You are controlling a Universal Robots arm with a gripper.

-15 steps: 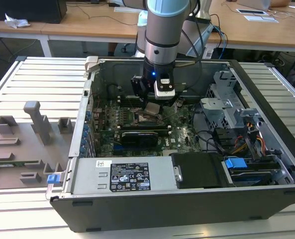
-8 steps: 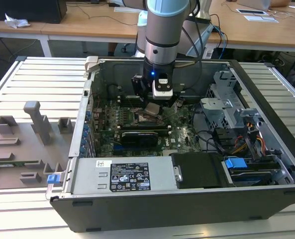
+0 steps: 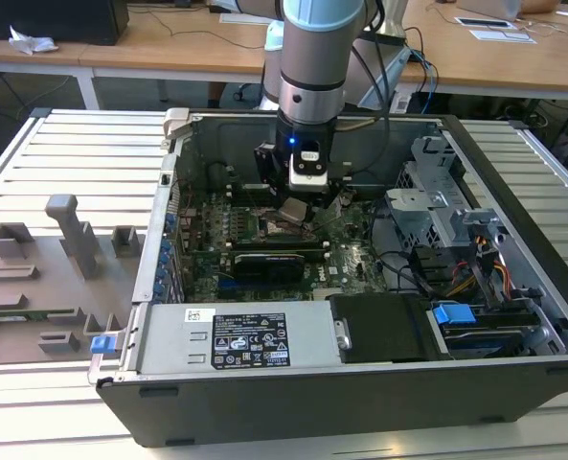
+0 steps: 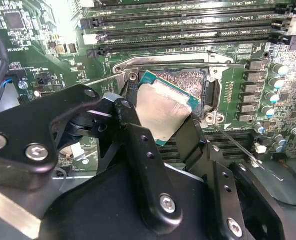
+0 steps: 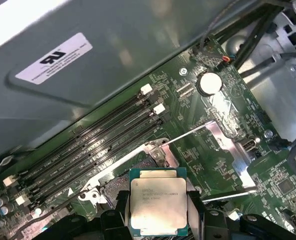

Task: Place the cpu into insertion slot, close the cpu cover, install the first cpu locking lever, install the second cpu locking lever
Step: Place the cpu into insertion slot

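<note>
My gripper [image 4: 160,117] is shut on the cpu [image 4: 162,105], a silvery square chip with a green rim, one black finger on each of two opposite edges. The chip hangs tilted just above the insertion slot [image 4: 187,79], whose pin field shows beyond its far edge. In the first wrist view the cpu [image 5: 157,207] covers part of the insertion slot [image 5: 115,186]. The silvery cpu cover [image 5: 227,142] stands open beside the socket. A thin locking lever [image 4: 232,142] sticks out unlatched. In the exterior view the gripper [image 3: 295,206] is inside the open computer case, over the motherboard.
Long black memory slots [image 4: 187,30] run beside the socket. A labelled power supply [image 3: 236,340], a black cage with a blue tab [image 3: 453,314] and the drive bay with cables [image 3: 446,220] ring the motherboard. Grey fixtures [image 3: 73,235] stand on the slatted table at the exterior view's left.
</note>
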